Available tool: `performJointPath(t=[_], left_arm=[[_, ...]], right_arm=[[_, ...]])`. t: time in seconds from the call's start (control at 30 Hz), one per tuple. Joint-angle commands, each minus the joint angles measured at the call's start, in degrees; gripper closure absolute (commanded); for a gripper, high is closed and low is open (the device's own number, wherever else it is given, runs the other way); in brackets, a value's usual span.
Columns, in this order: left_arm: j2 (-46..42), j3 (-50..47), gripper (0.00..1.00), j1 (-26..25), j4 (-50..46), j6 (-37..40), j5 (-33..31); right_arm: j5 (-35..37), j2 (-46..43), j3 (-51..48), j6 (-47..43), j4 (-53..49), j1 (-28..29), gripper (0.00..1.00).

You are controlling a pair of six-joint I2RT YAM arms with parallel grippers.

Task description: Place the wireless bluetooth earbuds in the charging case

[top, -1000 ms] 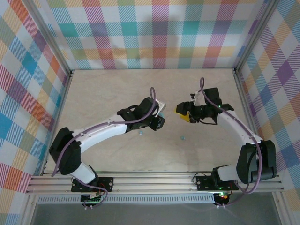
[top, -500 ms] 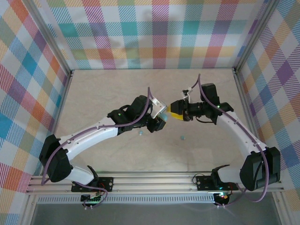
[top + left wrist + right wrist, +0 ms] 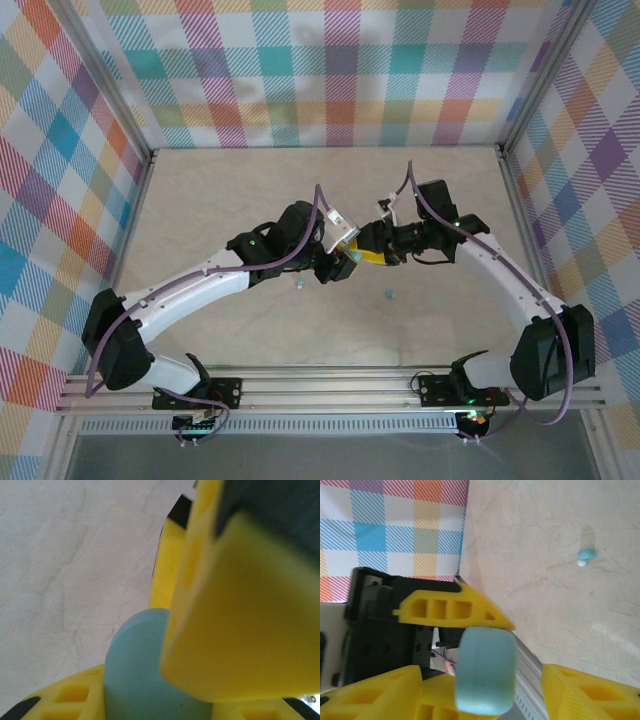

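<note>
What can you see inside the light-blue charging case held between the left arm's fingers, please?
Nothing inside shows: the charging case presents only its smooth outer shell, pinched by the left fingers. What it holds is hidden.

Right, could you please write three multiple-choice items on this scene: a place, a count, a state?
1. Where is the light-blue case? A by the back wall; B between the left fingers; C at the right arm's base.
2. How many earbuds lie on the table? A none; B two; C five.
3. The right fingers are: A open; B shut on an earbud; C shut on a cable.
Answers: B, the left fingers clamp it; B, two pale specks show; A, a gap beside the case.
</note>
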Motion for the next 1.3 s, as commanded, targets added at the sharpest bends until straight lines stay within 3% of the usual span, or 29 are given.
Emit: performJointPath(t=[0.0, 0.27, 0.5, 0.57, 0.7, 0.8, 1.1, 1.27], left_arm=[[-2.2, 1.5, 0.83, 0.6, 0.0, 1.0, 1.5], [-2.3, 1.6, 0.83, 0.6, 0.4, 0.9, 0.5], [-3.7, -0.2, 0.83, 0.6, 2.3, 0.5, -3.0], [-4.7, -1.1, 0.74, 0.6, 3.3, -0.1, -4.8], [-8.0, -3.9, 0.36, 1.0, 5.6, -2.3, -9.8], [-12.3, -7.7, 0.21, 1.8, 9.4, -4.8, -12.6], [-20.8, -15.3, 0.12, 2.7, 15.6, -10.5, -11.9], [-22.4, -20.2, 0.12, 3.1, 22.8, -5.0, -3.2]], right_arm=[[-1.4, 0.9, 1.7, -1.6, -1.3, 0.6, 0.38], [-3.7, 2.1, 2.5, -0.3, -0.5, 1.3, 0.47], [-4.6, 2.7, 2.6, 3.1, 2.3, 1.4, 0.82], [-4.6, 2.7, 2.5, 4.7, 3.6, 1.4, 0.84], [-3.1, 2.0, 1.8, 9.5, 7.4, 1.3, 0.85], [-1.3, 0.9, 0.0, 15.3, 12.8, 1.3, 0.84], [4.2, -2.0, -6.2, 30.5, 27.3, 1.3, 0.83], [5.0, -1.2, -7.2, 35.7, 31.1, 1.3, 0.82]])
